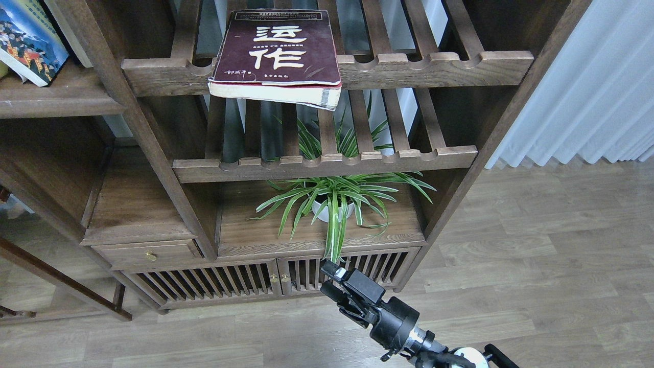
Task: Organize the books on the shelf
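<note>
1. Step in hand, as I judge it: between books. The right gripper [332,278] sits low at bottom centre of the frame, in front of the cabinet doors, well apart from any book.
2. Gripper state: it is seen dark and nearly end-on, so I cannot tell how far its fingers are open; nothing shows in its hold. The left arm is not in view.
3. The maroon book [278,51] lies flat at top centre on the upper rack [434,69], its front edge hanging past the scalloped rail.
4. The crowd book [28,43] stands tilted at the upper left corner on the shelf [56,99], cut by the frame edge.
5. Next move, by my reading: keep the right gripper still and leave the maroon book where it lies, while the left arm works at the upper left books. The overhang gives room for a finger beneath; the rail may snag it.
6. Count: 2 books visible, 2 slatted racks, 3 solid shelves, 1 potted plant [334,202], 1 arm.
</note>
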Motion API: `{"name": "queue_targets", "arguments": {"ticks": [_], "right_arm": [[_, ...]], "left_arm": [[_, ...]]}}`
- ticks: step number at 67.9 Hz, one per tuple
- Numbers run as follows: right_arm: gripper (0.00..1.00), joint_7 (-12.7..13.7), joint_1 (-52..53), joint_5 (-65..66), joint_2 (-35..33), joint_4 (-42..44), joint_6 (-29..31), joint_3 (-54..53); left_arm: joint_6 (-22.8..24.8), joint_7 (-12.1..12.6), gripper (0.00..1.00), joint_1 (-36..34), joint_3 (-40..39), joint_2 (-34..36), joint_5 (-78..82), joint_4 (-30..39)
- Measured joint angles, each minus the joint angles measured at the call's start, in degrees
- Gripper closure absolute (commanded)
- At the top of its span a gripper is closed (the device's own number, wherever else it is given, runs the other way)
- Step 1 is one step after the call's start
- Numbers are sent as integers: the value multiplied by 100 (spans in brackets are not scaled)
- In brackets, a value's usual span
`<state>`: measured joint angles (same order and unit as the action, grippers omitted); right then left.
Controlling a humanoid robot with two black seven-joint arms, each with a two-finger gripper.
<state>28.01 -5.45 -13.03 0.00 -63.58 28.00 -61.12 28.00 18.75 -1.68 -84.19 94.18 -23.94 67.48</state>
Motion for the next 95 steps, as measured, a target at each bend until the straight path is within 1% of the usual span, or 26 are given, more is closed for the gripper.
{"name": "queue_targets", "arguments": {"ticks": [8,15,21,32,33,36,41,51,58,68,78,79,85,95], "right_arm": [[1,0,0,1,0,0,0,3],[1,0,-1,2,0,-2,0,3],[1,0,-6,2,0,-4,0,6],[1,-1,-22,2,0,-5,0,14],[1,-1,-30,2,0,-6,0,18],[1,0,-33,2,0,-6,0,19],[1,0,-38,2,1,-6,0,21],[1,-1,-53,2,0,-7,0,21],[1,-1,-69,2,0,-7,0,12],[1,0,-90,2,0,-7,0,-2],[1,0,-97,2,0,-7,0,-10],[1,0,-97,2,0,-6,0,-13],[1,-2,-97,2,0,0,0,-15],[1,-1,-57,3,0,17,0,-8]], "left_arm": [[0,2,99,-292,205,0,0,-30],[0,5,99,-711,551,-10,0,-62],[0,15,99,-1213,1005,-29,4,-87],[0,96,99,-2582,2267,-241,55,-208],[0,158,99,-3017,2649,-414,72,-255],[0,218,99,-3306,2886,-547,83,-293],[0,420,99,-3964,3353,-894,102,-410],[0,786,99,-4974,4007,-1579,114,-753],[0,900,99,-5506,4362,-1966,117,-1084],[0,925,99,-6069,4707,-2421,119,-1486],[0,925,97,-6408,4882,-2732,119,-1843],[0,925,97,-6493,4912,-2838,119,-1982],[0,926,97,-6631,4934,-3043,119,-2224],[0,926,97,-7053,4937,-3710,119,-2945]]}}
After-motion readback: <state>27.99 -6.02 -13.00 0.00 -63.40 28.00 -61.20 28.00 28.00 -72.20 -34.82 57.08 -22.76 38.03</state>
